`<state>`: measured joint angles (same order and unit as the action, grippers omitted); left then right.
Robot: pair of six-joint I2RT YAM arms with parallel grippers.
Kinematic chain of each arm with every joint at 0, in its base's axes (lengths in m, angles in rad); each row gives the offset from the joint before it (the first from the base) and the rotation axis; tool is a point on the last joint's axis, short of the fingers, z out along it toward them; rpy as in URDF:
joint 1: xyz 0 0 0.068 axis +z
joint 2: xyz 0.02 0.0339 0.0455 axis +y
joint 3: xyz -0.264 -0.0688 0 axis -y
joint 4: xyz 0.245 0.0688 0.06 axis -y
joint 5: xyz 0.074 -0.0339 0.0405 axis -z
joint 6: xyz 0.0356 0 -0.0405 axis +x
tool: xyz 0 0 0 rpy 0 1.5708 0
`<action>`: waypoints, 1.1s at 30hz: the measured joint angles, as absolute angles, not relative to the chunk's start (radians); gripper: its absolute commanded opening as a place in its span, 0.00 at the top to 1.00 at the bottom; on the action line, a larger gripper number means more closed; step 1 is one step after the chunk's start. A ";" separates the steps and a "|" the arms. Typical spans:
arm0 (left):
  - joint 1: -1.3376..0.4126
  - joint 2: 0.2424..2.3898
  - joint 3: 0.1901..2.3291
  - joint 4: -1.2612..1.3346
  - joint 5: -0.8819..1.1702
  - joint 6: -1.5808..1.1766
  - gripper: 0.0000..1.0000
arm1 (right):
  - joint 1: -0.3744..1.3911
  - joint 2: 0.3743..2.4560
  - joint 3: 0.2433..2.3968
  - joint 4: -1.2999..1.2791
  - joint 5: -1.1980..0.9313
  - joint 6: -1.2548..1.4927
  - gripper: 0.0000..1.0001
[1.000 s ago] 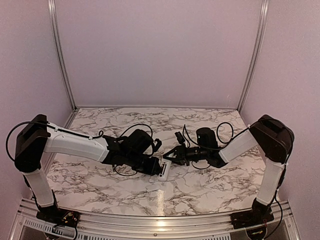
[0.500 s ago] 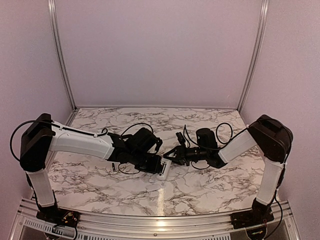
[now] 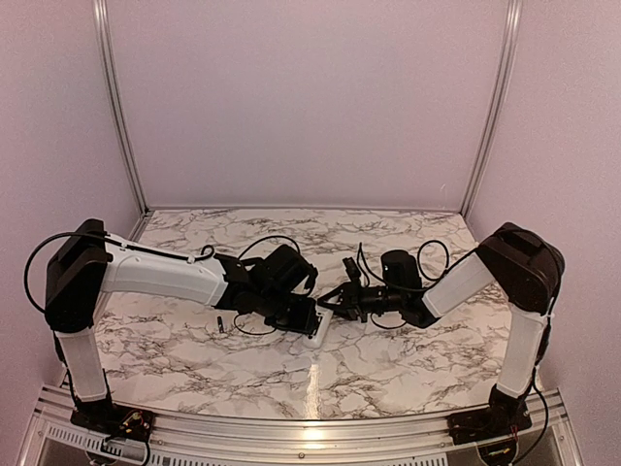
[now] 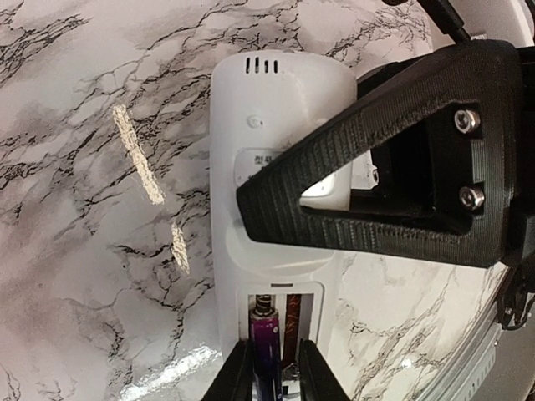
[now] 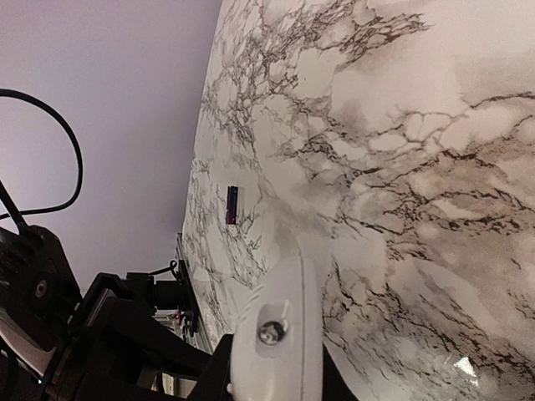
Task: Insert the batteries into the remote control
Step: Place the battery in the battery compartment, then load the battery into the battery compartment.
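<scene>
The white remote control point(image 4: 267, 109) is held back up above the marble table, its battery bay open at the near end. My left gripper point(image 4: 276, 372) is opening around a purple battery point(image 4: 266, 347), which sits in the bay's left slot against the spring; the right slot holds none. My right gripper point(image 5: 276, 380) is shut on the remote's other end point(image 5: 280, 326), and one of its black fingers point(image 4: 376, 200) crosses the remote's body. In the top view both grippers meet at the remote point(image 3: 316, 336) mid-table. A second battery point(image 5: 232, 205) lies loose on the table, on the near side of my left arm point(image 3: 221, 325).
Black cables point(image 3: 257, 250) loop over both forearms near the middle of the table. The table's metal front rail point(image 3: 310, 427) runs along the near edge. Pale walls close the back and both sides.
My left gripper has stayed at the remote's open end with the battery. The loose battery on the table has come into view behind it. The right gripper has barely moved.
</scene>
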<state>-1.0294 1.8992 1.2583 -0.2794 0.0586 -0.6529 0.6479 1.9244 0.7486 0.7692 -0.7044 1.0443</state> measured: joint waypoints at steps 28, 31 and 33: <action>-0.980 1.691 1.046 -0.055 0.104 -0.508 0.42 | 0.623 1.975 0.691 1.001 -0.846 1.161 1.00; -0.980 1.530 0.900 0.036 0.085 -0.407 0.30 | 0.618 1.986 0.688 1.025 -0.871 1.177 1.00; -0.980 1.437 0.855 0.068 0.095 -0.311 0.31 | 0.617 1.986 0.688 1.027 -0.887 1.175 1.00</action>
<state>-0.9798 1.4368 0.8551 0.0681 0.0952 -0.3115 0.6167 1.9858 0.6884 1.0267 -0.8871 1.1751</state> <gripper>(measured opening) 0.694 0.195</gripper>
